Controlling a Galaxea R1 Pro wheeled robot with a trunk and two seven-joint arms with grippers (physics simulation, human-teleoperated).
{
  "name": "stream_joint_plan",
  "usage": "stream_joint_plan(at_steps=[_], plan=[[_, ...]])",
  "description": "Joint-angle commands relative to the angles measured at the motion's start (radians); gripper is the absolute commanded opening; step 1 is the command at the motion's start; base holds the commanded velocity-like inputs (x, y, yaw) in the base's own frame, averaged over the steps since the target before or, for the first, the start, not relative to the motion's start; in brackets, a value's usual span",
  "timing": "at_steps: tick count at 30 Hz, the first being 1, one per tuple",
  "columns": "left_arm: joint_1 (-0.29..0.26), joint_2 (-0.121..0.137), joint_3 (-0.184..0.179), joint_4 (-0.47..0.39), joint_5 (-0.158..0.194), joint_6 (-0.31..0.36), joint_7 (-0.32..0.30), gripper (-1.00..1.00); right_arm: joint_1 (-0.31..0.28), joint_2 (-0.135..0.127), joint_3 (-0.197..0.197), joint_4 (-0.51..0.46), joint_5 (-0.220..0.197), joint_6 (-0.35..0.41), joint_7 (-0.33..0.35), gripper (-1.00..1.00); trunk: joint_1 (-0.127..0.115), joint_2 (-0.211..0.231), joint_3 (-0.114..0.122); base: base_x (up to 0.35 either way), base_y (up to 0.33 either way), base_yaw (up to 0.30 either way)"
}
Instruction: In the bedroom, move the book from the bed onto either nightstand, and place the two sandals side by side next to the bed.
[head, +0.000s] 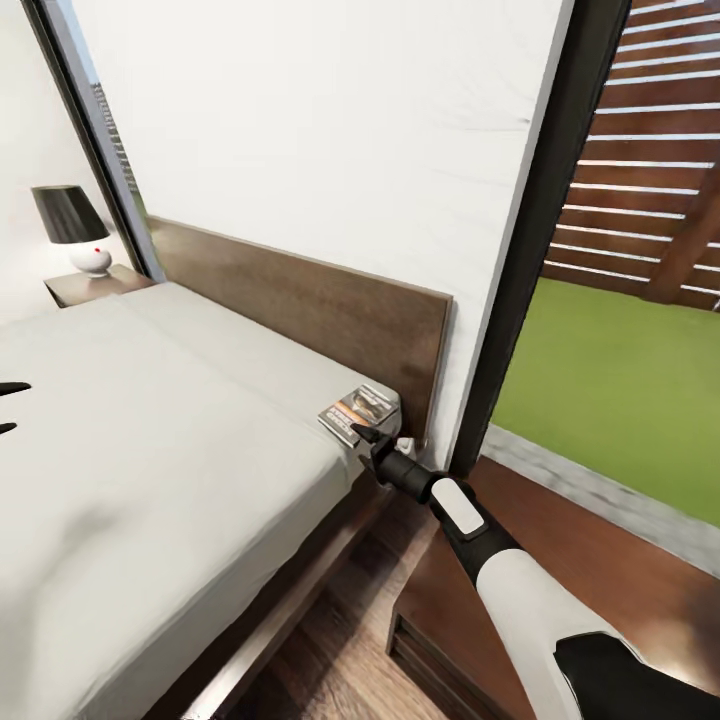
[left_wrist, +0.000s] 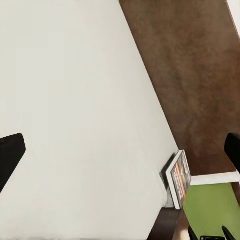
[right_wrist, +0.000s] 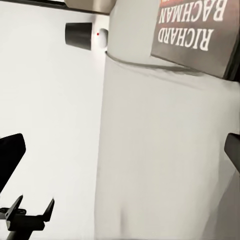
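Observation:
The book (head: 361, 407), dark-covered with white lettering, lies flat on the bed's light-grey mattress (head: 150, 450), at the corner by the dark wooden headboard (head: 330, 305). My right gripper (head: 360, 433) hovers just short of the book's near edge, open, with nothing between its fingers. The right wrist view shows the book (right_wrist: 197, 30) ahead of the spread fingers (right_wrist: 10, 155). My left gripper (head: 10, 405) hangs open over the mattress at the far side; its wrist view looks across the mattress to the book (left_wrist: 180, 180). The sandals are out of view.
A dark-brown nightstand (head: 570, 590) stands right below my right arm, beside the bed. The other nightstand (head: 85, 287) carries a white lamp with a black shade (head: 75, 228). A tall black-framed window (head: 560, 230) shows grass. Wood-plank floor (head: 340, 650) runs between bed and nightstand.

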Motion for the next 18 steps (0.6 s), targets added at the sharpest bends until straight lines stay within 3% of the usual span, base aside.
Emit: stream_joint_plan(at_steps=[1,18], plan=[[-0.002,0.001,-0.006,0.002,-0.003,0.0,-0.009,1.0,-0.001,0.0,0.001,0.0,-0.006,0.003,0.0,1.0,0.0,0.0,-0.001,0.0,0.0,0.186],[-0.002,0.0,-0.005,0.001,-0.002,-0.002,-0.009,1.0,0.0,-0.002,-0.008,0.001,-0.007,0.005,0.0,1.0,0.0,0.0,-0.001,0.0,0.0,0.042]])
